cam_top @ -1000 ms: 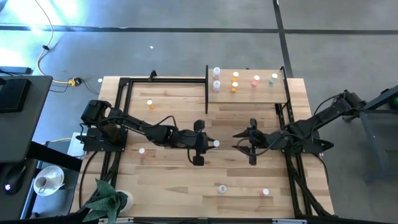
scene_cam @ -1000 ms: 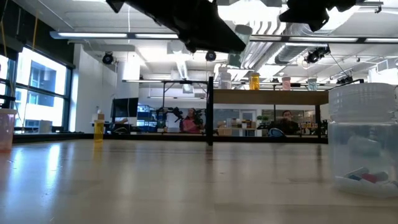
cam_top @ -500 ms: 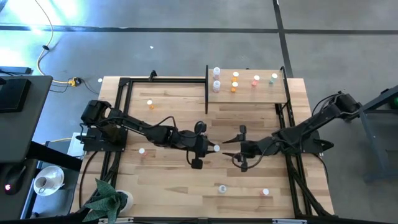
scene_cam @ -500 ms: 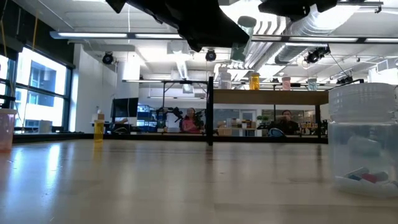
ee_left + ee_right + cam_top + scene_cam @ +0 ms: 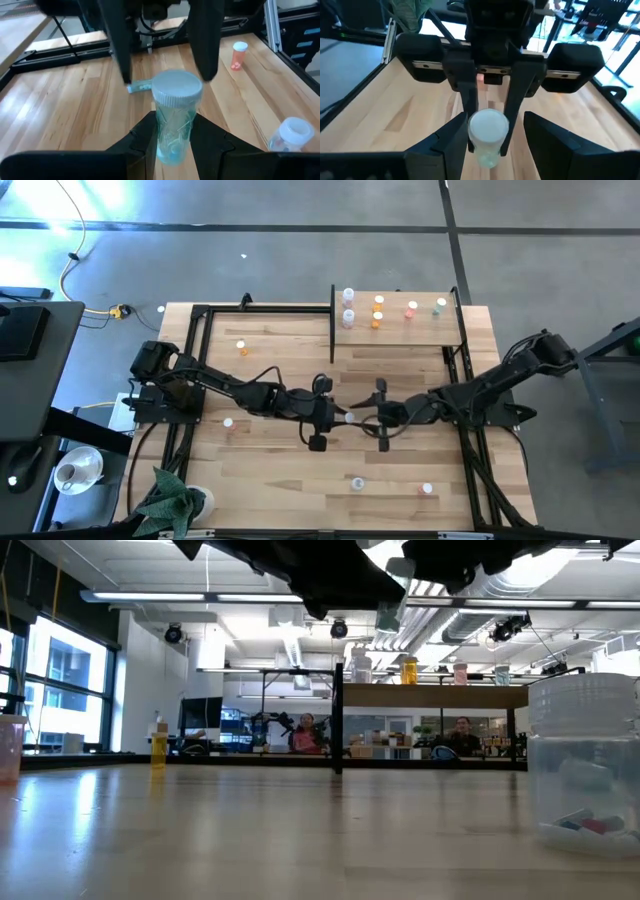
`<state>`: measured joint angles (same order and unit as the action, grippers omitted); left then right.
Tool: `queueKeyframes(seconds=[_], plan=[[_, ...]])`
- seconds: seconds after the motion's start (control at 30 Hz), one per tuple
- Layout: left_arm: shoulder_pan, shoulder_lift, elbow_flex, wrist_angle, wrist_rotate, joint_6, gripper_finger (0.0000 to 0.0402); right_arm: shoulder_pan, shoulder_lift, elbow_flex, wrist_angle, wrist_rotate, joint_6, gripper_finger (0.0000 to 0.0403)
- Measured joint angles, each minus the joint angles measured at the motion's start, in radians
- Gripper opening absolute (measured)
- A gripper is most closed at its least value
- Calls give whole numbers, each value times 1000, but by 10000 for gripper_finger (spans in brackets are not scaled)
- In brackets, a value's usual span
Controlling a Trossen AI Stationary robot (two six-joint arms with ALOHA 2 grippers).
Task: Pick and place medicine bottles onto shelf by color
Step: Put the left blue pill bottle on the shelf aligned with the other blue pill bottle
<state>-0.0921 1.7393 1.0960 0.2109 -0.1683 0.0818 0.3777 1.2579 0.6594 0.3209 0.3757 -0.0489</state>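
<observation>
My left gripper is shut on a green-tinted medicine bottle with a white cap, held over the table's middle. The bottle also shows in the left wrist view and in the low view. My right gripper is open and faces it from the right. Its fingers stand on either side of the cap; I see no touch. The pale shelf at the far right carries white, orange, pink and green bottles, standing upright. My left gripper pinches the lower part of the bottle's body between its two fingers, below the cap. The fingers come from the table's left. The bottle is lifted clear of the table, roughly upright with its cap up and slightly tilted.
Loose bottles stand on the table: orange at the far left, pink at the left, white and pink near the front edge. Black metal frames run along both sides. A plant sits at the near left corner.
My right gripper has moved toward the table's left, toward the held bottle, staying open; its fingers now flank the bottle's cap.
</observation>
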Motion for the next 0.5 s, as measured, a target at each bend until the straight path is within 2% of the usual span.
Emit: queueKeyframes(seconds=[0.17, 0.5], plan=[[0, 0, 0, 2, -12, -11, 87, -25, 6, 0, 0, -57, 34, 185], [0, 1, 0, 39, -52, -50, 87, -31, 6, 0, -1, -58, 53, 177]])
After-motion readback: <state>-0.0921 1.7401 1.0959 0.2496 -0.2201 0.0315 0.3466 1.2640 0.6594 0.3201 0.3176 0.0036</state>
